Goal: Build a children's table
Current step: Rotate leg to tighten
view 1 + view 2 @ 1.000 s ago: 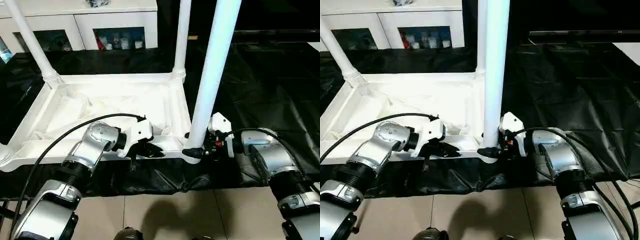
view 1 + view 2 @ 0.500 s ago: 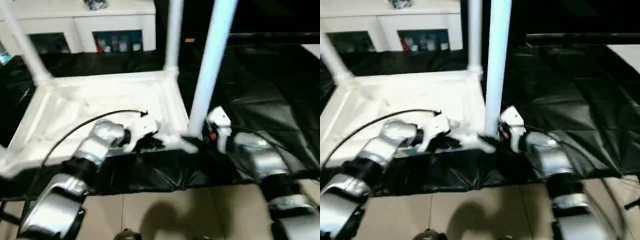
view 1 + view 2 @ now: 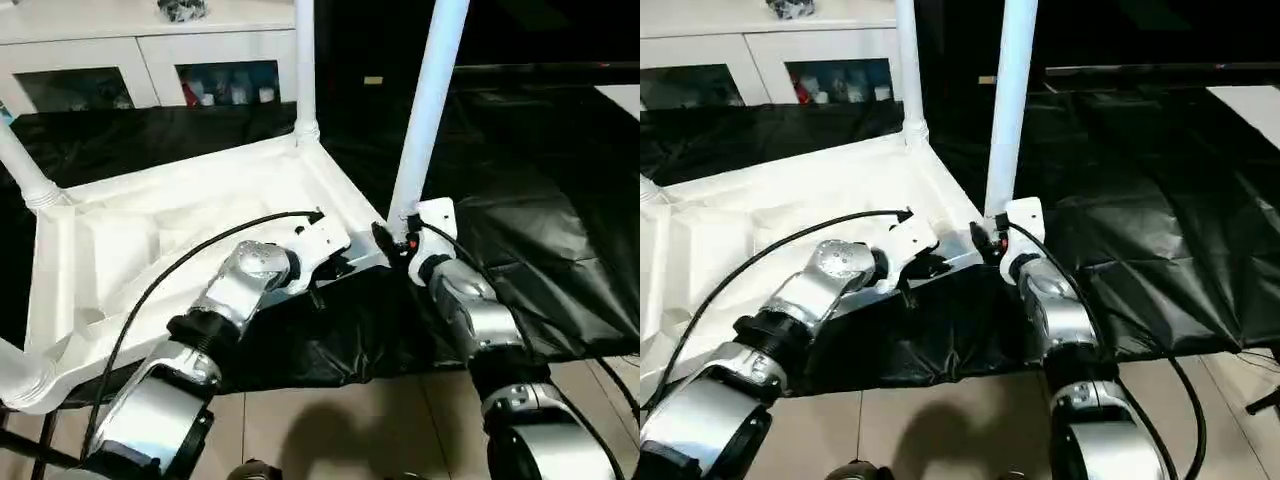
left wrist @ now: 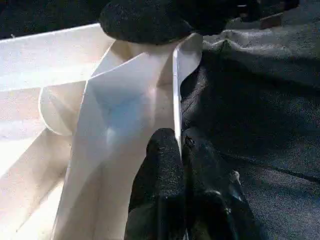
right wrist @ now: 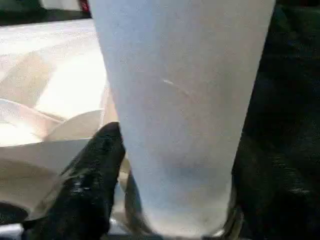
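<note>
Pinching the white ribbed plastic tabletop (image 3: pixel 180 215) rim, the left claw (image 4: pixel 181 150) is clenched; the right claw (image 5: pixel 165 200) straddles the white tubular leg (image 3: pixel 425 110), grip unclear.

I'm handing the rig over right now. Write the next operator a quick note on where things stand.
Left end effector: shut, pinching the near rim of the upside-down tabletop.
Right end effector: fingers around the base of the near-right leg at its corner socket; grip unconfirmed.
Done: legs stand upright in the far-left, far-right and near-right corners.
Left: confirm the near-right leg is seated, check the near-left corner, then turn the table upright.
</note>
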